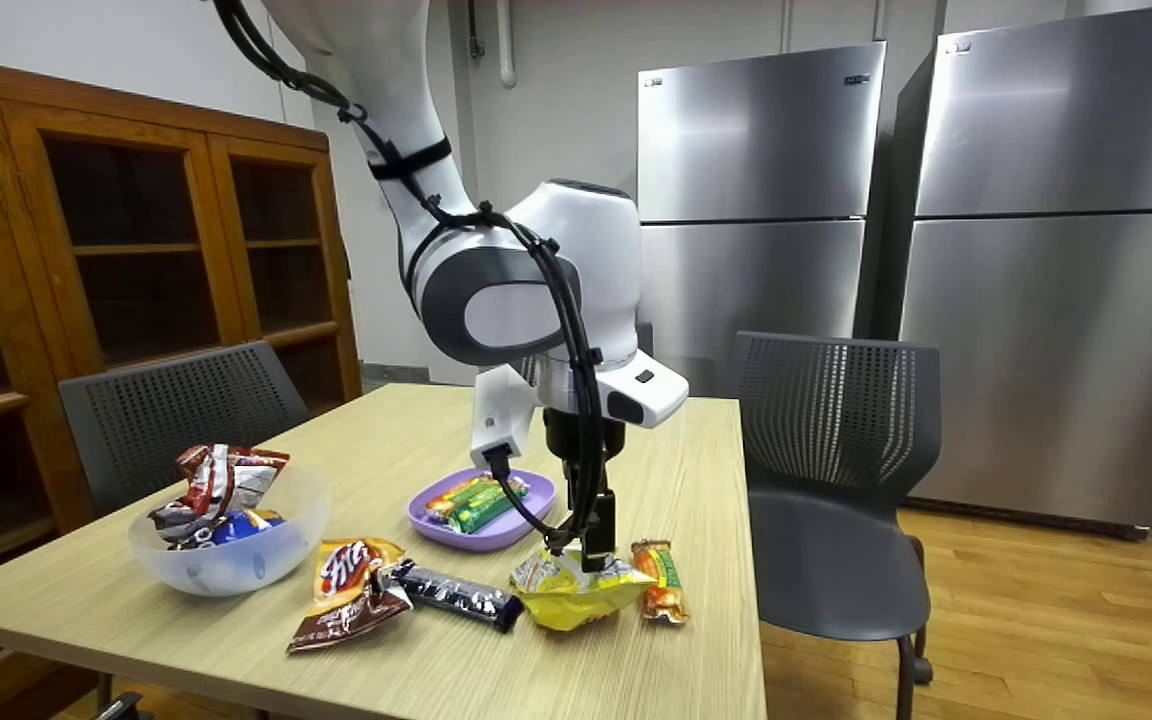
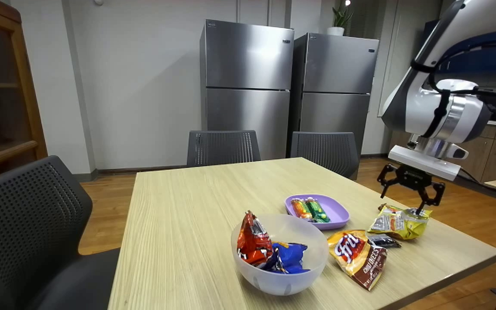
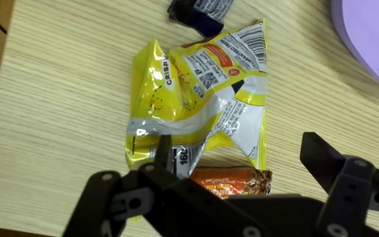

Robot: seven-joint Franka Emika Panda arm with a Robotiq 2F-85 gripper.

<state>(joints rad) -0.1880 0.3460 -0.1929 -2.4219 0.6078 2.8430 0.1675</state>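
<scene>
Your claw (image 2: 401, 204), jaws spread wide, hangs over a yellow snack bag (image 3: 202, 102), contact unclear. A peanut bar (image 3: 224, 178) and a dark-wrapped bar (image 1: 456, 593) flank the bag below the claw; an orange-and-brown chip bag (image 2: 355, 255) lies farther out. Near the claw, a purple plate (image 2: 337, 212) bears an orange bar (image 2: 301, 210) and a green bar (image 2: 318, 211); farthest off, a frosted bowl (image 2: 276, 280) holds a red bag (image 2: 254, 244) and a blue bag (image 2: 290, 257).

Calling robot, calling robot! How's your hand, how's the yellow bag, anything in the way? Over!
Hand open, nothing held. Yellow bag crumpled below it; touching or not, can't tell. Orange bar close beside bag, might get in the way.
</scene>
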